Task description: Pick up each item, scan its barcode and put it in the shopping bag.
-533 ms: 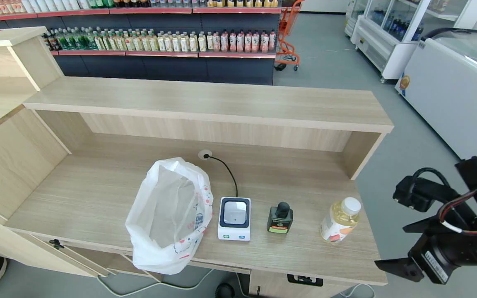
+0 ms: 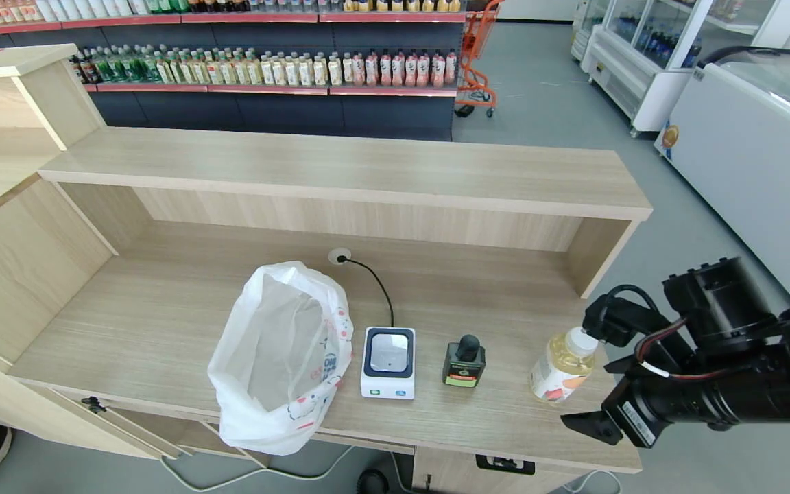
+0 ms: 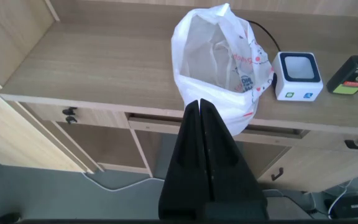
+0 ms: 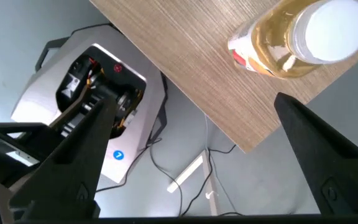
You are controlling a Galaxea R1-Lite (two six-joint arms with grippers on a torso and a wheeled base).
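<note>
A white plastic shopping bag stands open on the wooden counter. To its right sit a white barcode scanner, a small dark bottle with a black cap and a yellow drink bottle with a white cap. My right gripper hangs open just right of the yellow bottle, off the counter's right front corner, holding nothing. My left gripper is shut and empty, above the counter's height in front of the bag.
A raised shelf runs along the counter's back, and side walls close both ends. The scanner's black cable leads to a hole in the counter. Chest freezers stand to the right.
My right arm has swung left and inward, bringing its open gripper close beside the yellow bottle. Nothing on the counter has moved.
</note>
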